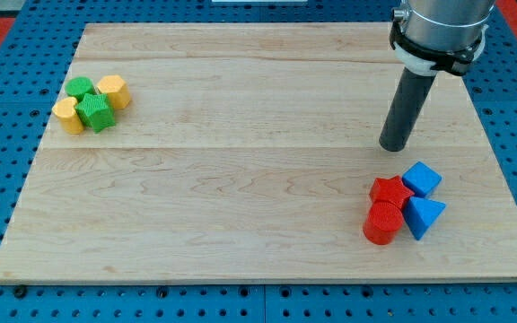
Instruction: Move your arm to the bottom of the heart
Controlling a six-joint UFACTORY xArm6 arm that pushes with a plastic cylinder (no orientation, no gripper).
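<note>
Camera view showed the yellow heart touching a green star on its right, with a green circle and yellow hexagon just beyond. My tip stood far to the heart's right across the board, just above a red star, red cylinder, blue cube and blue triangle, touching none. A bare rod, it grasped nothing. The task looked barely begun: the crossing to the heart's lower edge remained.
</note>
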